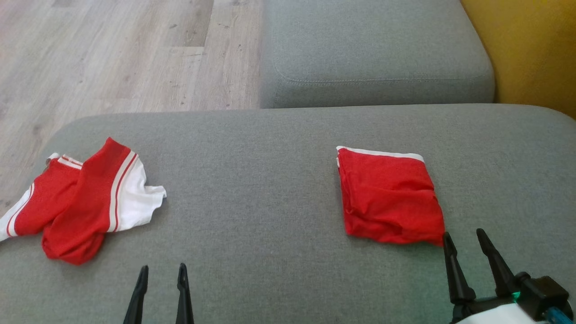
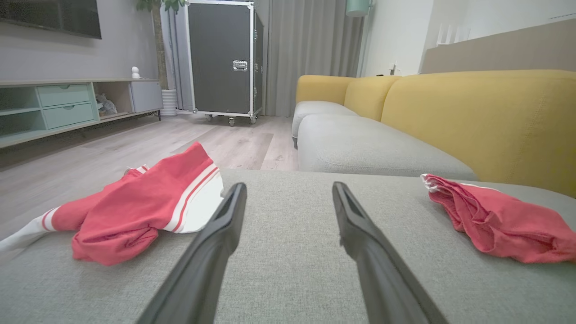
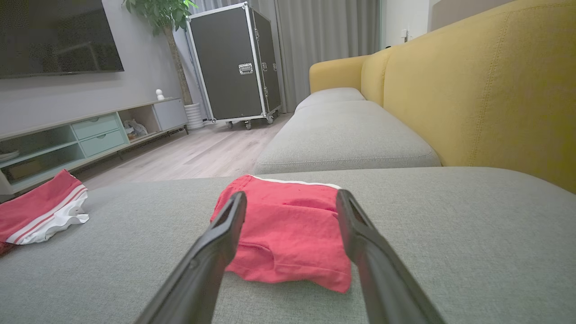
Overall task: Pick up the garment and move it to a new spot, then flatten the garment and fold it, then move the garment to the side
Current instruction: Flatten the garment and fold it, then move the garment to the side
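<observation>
A red-and-white garment (image 1: pixel 85 202) is seen crumpled at the left end of the grey seat cushion (image 1: pixel 252 180), with one striped part reaching the cushion's left edge. It is bunched into loose folds, a white panel being turned out toward the middle of the cushion.

Just right of it and nearer the robot, the left gripper (image 1: pixel 163 267) is held low over bare cushion. Its two dark fingers are spread wide apart, and nothing is held between them.

Further right, well apart from the crumpled piece, a folded red garment (image 1: pixel 389 198) is laid flat on the cushion as a rough square, a white band running along its far edge.

At its near right corner the right gripper (image 1: pixel 463 232) is found. Its jaws are parted fully and nothing is grasped; one fingertip is seen just beside the corner of the cloth, and whether it touches cannot be told.

Beyond the cushion, wooden floor (image 1: pixel 112 54), a second grey cushion (image 1: pixel 373 54) and a yellow backrest (image 1: pixel 531 54) are seen, in that order.
</observation>
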Controlling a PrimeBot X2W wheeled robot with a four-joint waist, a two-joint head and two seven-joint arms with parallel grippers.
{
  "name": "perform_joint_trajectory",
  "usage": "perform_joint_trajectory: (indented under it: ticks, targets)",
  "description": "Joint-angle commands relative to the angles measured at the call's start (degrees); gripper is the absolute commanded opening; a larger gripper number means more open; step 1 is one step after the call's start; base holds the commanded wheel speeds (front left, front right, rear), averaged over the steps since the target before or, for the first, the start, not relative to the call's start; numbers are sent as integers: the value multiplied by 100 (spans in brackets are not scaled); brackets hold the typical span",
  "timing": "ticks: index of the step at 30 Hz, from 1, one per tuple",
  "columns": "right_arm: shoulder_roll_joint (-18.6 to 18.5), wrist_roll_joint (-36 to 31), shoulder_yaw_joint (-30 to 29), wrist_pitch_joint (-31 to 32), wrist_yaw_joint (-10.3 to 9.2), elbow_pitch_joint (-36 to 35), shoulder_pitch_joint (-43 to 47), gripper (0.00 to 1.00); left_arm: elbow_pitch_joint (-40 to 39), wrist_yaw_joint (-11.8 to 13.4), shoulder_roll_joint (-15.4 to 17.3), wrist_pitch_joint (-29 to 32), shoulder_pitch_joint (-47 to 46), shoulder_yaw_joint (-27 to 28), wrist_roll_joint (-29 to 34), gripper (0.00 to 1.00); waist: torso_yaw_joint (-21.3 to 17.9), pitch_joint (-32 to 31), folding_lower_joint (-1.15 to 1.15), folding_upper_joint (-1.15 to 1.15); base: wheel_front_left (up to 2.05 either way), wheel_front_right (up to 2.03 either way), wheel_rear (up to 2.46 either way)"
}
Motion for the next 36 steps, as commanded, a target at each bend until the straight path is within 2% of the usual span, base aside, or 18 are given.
perform_joint_trajectory:
  ticks: [1, 28, 36]
  targets:
    - [-30, -62, 87, -62, -4, -198, -153, 100, -151, -8, -42, -29, -208, 222, 73, 100, -9, -5, 0, 0, 0, 0, 0]
    - [-108, -34, 171, -62, -4, 54, -164, 100, -169, 7, -42, -29, -224, 131, 92, 100, -116, 120, 0, 0, 0, 0, 0]
    - [-415, 19, 204, -62, -4, 606, -729, 100, -212, 78, -42, -29, -434, -84, 30, 100, 0, 481, 0, 0, 0, 0, 0]
